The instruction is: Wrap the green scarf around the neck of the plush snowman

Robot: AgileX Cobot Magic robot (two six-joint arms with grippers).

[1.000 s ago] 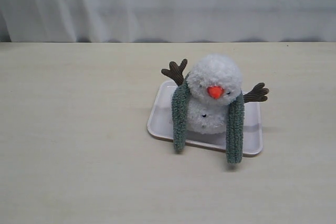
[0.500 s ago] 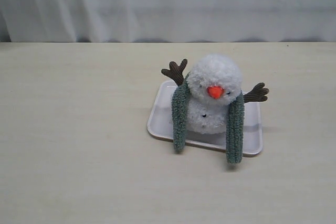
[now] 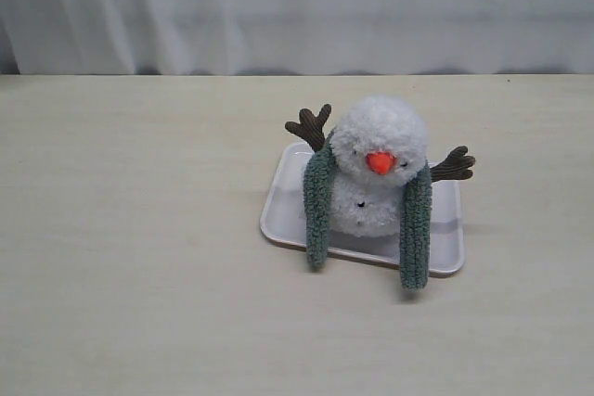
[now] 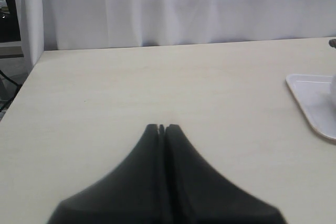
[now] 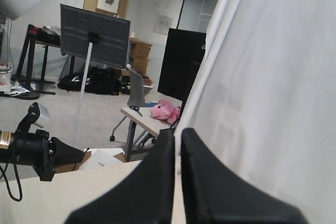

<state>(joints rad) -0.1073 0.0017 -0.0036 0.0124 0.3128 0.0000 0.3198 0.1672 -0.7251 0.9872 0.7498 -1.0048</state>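
A fluffy white plush snowman point(image 3: 376, 159) with an orange nose and brown twig arms sits upright on a white tray point(image 3: 283, 210) in the exterior view. The green scarf point(image 3: 318, 206) lies over its neck, and both ends hang down the front, one on each side of the body. Neither arm shows in the exterior view. My left gripper point(image 4: 161, 128) is shut and empty above bare table, with a corner of the tray point(image 4: 310, 100) off to one side. My right gripper point(image 5: 177, 132) is shut and empty, facing the curtain and the room beyond.
A white curtain point(image 3: 297, 6) hangs behind the pale wooden table point(image 3: 130, 257). The table's far edge and corner show in the left wrist view. The right wrist view shows a table edge, a dark arm part point(image 5: 31, 148) and office furniture further off.
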